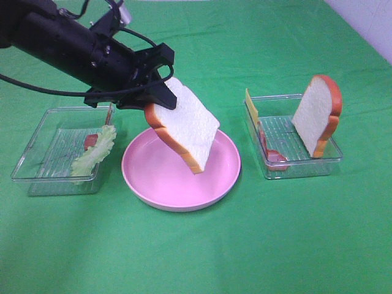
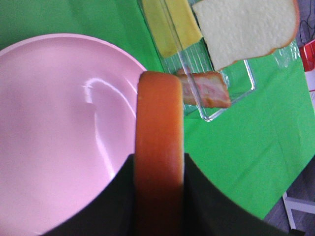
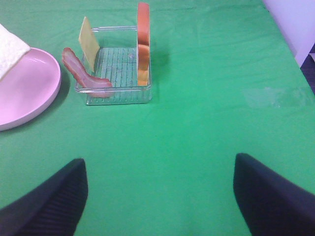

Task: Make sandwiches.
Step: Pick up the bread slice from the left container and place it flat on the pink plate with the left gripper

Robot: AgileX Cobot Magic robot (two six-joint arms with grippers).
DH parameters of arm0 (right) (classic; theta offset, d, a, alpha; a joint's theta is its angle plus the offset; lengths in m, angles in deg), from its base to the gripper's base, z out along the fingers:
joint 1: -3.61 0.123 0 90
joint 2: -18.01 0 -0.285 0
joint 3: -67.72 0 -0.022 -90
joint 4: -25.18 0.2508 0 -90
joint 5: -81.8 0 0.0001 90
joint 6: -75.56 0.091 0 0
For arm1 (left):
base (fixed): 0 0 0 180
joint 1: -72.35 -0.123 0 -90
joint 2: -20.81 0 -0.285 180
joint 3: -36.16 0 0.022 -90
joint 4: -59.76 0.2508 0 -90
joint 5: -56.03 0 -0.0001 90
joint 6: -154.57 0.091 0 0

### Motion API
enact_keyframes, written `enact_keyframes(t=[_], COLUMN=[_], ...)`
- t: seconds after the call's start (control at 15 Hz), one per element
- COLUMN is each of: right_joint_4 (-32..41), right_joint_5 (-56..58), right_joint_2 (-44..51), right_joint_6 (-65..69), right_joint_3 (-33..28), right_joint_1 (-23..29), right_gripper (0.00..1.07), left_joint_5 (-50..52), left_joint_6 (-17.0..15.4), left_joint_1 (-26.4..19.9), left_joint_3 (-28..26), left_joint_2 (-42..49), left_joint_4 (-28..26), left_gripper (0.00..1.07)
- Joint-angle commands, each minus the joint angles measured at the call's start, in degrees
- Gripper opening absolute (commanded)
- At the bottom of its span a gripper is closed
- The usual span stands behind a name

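Observation:
My left gripper (image 1: 160,105) is shut on a white bread slice (image 1: 184,124) with orange-brown crust and holds it tilted just above the round pink plate (image 1: 147,174). In the left wrist view the slice's crust edge (image 2: 159,147) runs between the fingers (image 2: 118,196), over the plate (image 2: 54,123). A second bread slice (image 1: 317,114) stands upright in the right clear tray (image 1: 300,166), with a yellow cheese square (image 1: 250,107) and a bacon strip (image 1: 272,155). Pale green lettuce (image 1: 95,151) lies in the left clear tray (image 1: 37,156). My right gripper (image 3: 157,196) is open over bare cloth.
Green cloth (image 1: 275,245) covers the table. A reddish piece (image 1: 90,140) lies behind the lettuce in the left tray. The right wrist view shows the right tray (image 3: 118,93) with bread (image 3: 143,39), cheese (image 3: 89,42) and bacon (image 3: 81,71) ahead.

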Motion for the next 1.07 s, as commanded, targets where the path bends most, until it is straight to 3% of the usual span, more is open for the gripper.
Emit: enact_keyframes(t=[0.07,0.53,0.6,0.87,0.93,1.07], right_joint_4=[-0.29,-0.29,-0.29,-0.29,-0.29,-0.29], right_joint_5=[-0.52,-0.52,-0.52,-0.52,-0.52,-0.52], right_joint_2=[0.52,0.46,0.46,0.46,0.46,0.46], right_joint_6=[-0.69,-0.69,-0.69,-0.69,-0.69,-0.69], right_joint_3=[0.0,0.0,0.0,0.0,0.0,0.0], right_joint_1=[-0.23,-0.23,-0.23,-0.23,-0.23,-0.23], right_gripper=[0.77,0.77,0.77,0.77,0.77,0.77], left_joint_5=[4.3,6.3,6.42,5.79,5.16,3.09], left_joint_6=[-3.04,-3.78,-3.67,-3.04,-1.66,0.23], left_joint_1=[1.95,3.09,3.09,3.09,3.09,3.09], left_joint_3=[0.06,-0.06,-0.06,-0.11,-0.11,-0.69], left_joint_2=[-3.15,-8.08,-8.08,-8.08,-8.02,-7.91], left_joint_4=[-2.06,-2.86,-2.86,-1.49,-0.86,1.6], left_gripper=[0.0,0.01,0.07,0.64,0.7,0.71])
